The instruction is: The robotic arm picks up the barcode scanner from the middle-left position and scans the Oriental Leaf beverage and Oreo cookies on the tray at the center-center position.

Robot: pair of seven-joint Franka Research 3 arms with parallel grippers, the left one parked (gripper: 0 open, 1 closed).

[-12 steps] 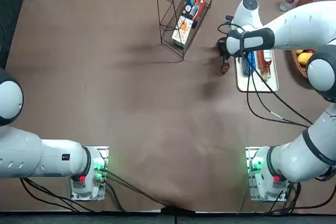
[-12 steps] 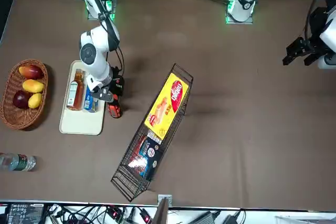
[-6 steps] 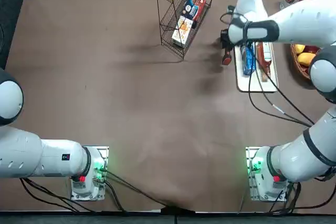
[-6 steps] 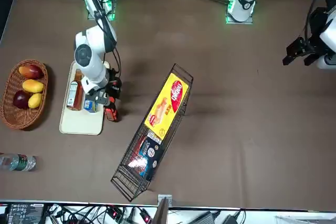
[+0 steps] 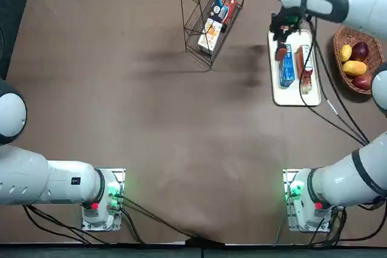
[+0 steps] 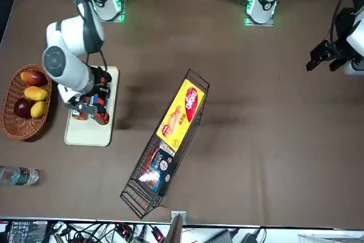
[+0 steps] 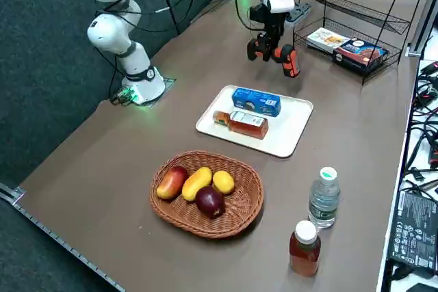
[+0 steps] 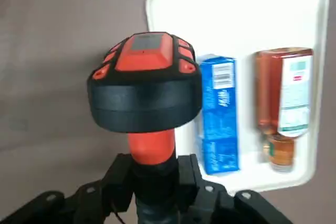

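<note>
Gripping the barcode scanner (image 8: 148, 82) — right gripper (image 8: 156, 174), above table (image 7: 205, 251).

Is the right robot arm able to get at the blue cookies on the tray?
Probably not right now: the right gripper is shut on the scanner, though nothing lies on top of the blue cookies.

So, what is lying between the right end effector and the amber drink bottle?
The blue rectangular pack, in the right wrist view. The right end effector, raised near the white tray's edge, grips the black-and-red scanner.
</note>
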